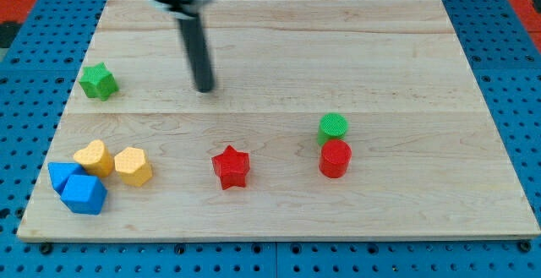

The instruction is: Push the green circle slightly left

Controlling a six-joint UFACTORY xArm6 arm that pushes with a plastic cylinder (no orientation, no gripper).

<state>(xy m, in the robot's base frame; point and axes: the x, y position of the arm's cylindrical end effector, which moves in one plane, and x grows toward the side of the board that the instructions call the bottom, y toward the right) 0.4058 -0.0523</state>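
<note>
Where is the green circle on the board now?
The green circle sits right of the board's centre, touching the red cylinder just below it, far right of my tip.

Desk [279,50]: pale wood, visible grain, smooth matt finish. Green circle [333,127]: ridged top. Red cylinder [335,159]: smooth, slight sheen. Rod: dark, matt; my tip [205,89].

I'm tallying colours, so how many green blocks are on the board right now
2. The green star sits near the view's left edge, left of my tip. The green circle is right of centre, touching the red cylinder just below it. None looks hidden.
</note>
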